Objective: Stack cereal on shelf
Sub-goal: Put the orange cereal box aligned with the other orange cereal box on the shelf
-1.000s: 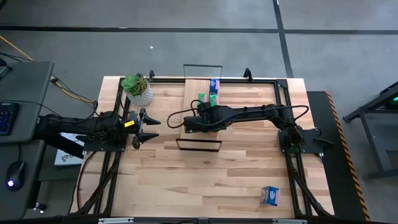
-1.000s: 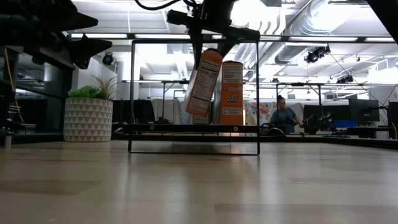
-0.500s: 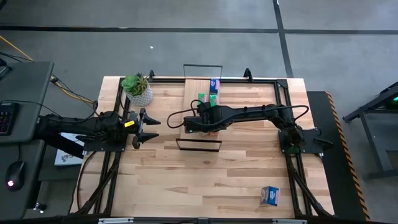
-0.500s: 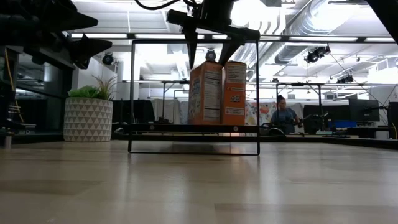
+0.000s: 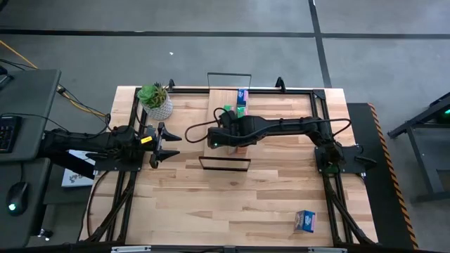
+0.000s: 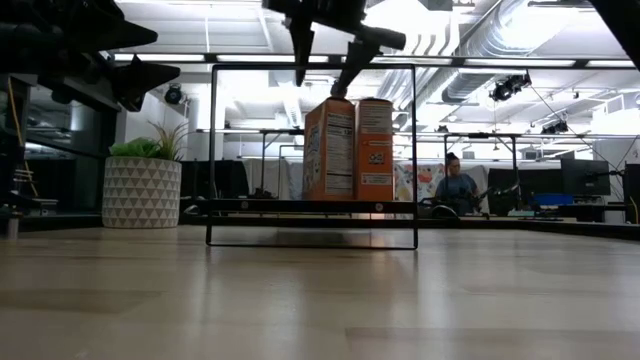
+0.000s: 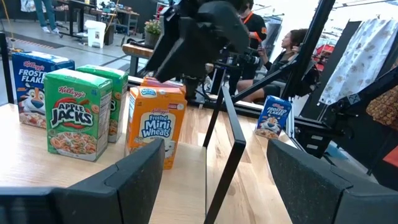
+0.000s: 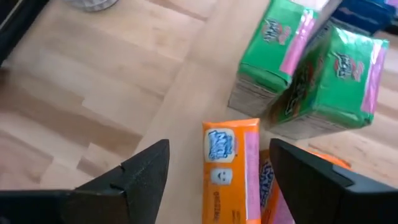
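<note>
Cereal boxes stand upright in a row on the shelf (image 7: 186,162): I read "Frosted Mini Wheats" on the orange box (image 7: 153,124), "Apple Jacks" on the green box (image 7: 79,114) beside it, and "Frosted Flakes" on the blue box (image 7: 34,86) at the far end. 1 more blue box (image 5: 304,221) lies well apart on the table (image 5: 232,204). My right gripper (image 6: 326,62) hovers just above the 2 orange boxes (image 6: 347,148), fingers spread, touching nothing. My left gripper (image 5: 167,144) waits near the plant (image 5: 155,100), fingers spread.
</note>
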